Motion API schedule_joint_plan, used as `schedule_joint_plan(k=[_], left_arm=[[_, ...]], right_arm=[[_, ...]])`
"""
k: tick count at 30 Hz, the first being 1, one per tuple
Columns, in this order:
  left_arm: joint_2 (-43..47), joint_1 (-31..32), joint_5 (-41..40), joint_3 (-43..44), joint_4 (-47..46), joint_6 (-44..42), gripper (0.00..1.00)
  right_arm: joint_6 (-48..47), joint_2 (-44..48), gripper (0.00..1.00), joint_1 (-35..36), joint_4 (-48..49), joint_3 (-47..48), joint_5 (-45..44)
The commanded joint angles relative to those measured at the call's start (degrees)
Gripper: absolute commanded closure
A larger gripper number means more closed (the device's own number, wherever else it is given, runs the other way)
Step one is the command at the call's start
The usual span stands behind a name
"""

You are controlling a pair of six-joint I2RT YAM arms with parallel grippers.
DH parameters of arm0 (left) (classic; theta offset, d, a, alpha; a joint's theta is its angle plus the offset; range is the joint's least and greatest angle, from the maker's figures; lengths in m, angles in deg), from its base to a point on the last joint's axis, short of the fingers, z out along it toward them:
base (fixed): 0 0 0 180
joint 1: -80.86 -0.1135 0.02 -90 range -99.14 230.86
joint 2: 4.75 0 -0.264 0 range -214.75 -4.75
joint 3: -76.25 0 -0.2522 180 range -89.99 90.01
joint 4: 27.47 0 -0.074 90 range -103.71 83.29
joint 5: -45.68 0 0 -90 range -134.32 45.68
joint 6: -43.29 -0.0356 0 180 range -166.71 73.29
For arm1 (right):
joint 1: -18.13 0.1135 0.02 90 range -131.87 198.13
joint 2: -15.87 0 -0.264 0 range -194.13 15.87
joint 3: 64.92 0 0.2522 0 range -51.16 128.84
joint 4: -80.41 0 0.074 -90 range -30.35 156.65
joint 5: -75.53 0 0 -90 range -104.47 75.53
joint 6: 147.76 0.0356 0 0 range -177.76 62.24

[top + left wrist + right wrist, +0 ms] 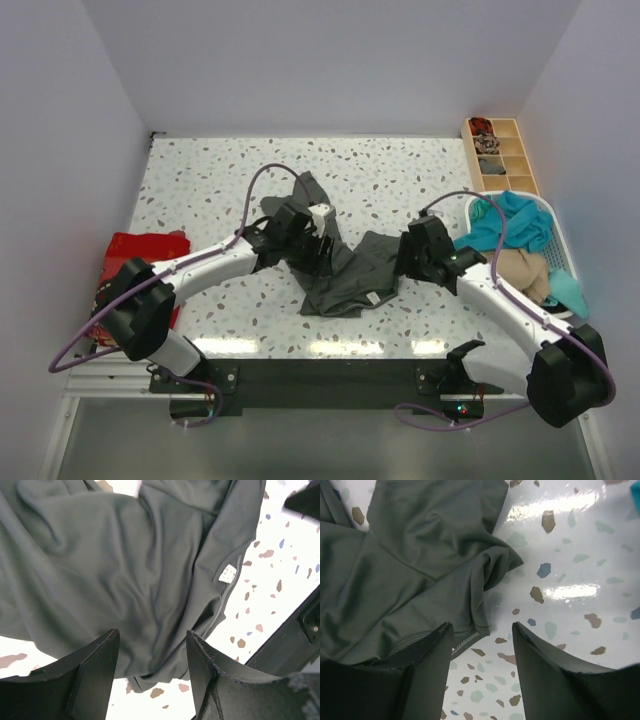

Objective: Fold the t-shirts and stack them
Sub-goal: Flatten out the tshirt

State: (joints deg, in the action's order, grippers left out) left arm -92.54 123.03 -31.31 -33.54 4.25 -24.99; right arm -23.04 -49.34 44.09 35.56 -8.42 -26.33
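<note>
A dark grey-green t-shirt (348, 275) lies crumpled in the middle of the speckled table. My left gripper (318, 252) is open just above its left part; in the left wrist view the cloth (125, 570) fills the frame past the open gripper (152, 650), with a white label (229, 573) near the collar. My right gripper (405, 258) is open over the shirt's right edge; in the right wrist view a folded hem corner (485, 595) lies just ahead of the open gripper (482, 640). A folded red shirt (140, 250) lies at the table's left edge. Teal (510, 225) and tan (525, 270) shirts sit in the basket.
A white plastic basket (560, 255) stands at the right edge of the table. A wooden compartment tray (500, 155) with small items stands at the back right. Purple cables loop above both arms. Walls close in the table on three sides.
</note>
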Motion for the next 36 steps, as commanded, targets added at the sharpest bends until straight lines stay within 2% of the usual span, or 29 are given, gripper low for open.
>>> schedule_joint_plan(k=[1,14,18,19,21,23,26,29,30,32,33,36], left_arm=[[0.25,-0.86,-2.73,2.71,0.07,-2.11,0.39],[-0.89,-5.08,-2.56,1.83,-1.34,-2.99,0.39],[-1.24,-6.92,-1.85,2.00,-1.69,-3.26,0.39],[-1.42,-7.62,-1.42,2.09,-1.78,-3.26,0.39],[-1.51,-8.33,-0.45,2.26,-2.39,-2.91,0.40],[-1.42,-9.39,0.17,2.27,-3.01,-2.47,0.40],[-1.24,-10.18,-0.09,2.61,-3.54,-2.12,0.41],[-1.33,-10.71,-1.58,3.40,-4.16,-0.81,0.41],[-1.51,-10.71,-2.20,4.54,-4.33,-0.36,0.42],[-1.42,-10.97,-3.96,6.38,-5.47,1.21,0.42],[-1.25,-11.15,-4.75,7.01,-6.08,1.66,0.41],[-0.28,-11.94,-8.16,9.29,-7.58,3.07,0.40]], right_arm=[[6.94,2.10,0.48,-0.12,9.46,-7.22,3.42],[6.94,-1.58,0.58,-1.87,25.63,-15.41,8.25],[6.24,-4.48,0.71,-2.66,28.36,-15.41,10.62],[6.15,-5.27,0.84,-2.84,28.89,-15.32,11.15],[5.27,-5.54,0.96,-3.10,29.60,-14.45,11.77],[3.35,-4.49,1.00,-3.28,26.89,-12.69,11.77],[-0.77,-1.43,1.00,-3.19,20.58,-6.81,10.89],[-6.83,-0.62,1.00,-3.28,13.64,2.93,11.77],[-8.42,-1.14,1.00,-3.19,11.60,9.92,13.16],[-12.28,-3.33,1.00,-3.28,5.30,17.95,15.11],[-13.09,-5.52,1.00,-3.28,3.69,25.91,15.46],[-16.43,-11.22,1.00,-3.28,-0.63,41.94,15.64]])
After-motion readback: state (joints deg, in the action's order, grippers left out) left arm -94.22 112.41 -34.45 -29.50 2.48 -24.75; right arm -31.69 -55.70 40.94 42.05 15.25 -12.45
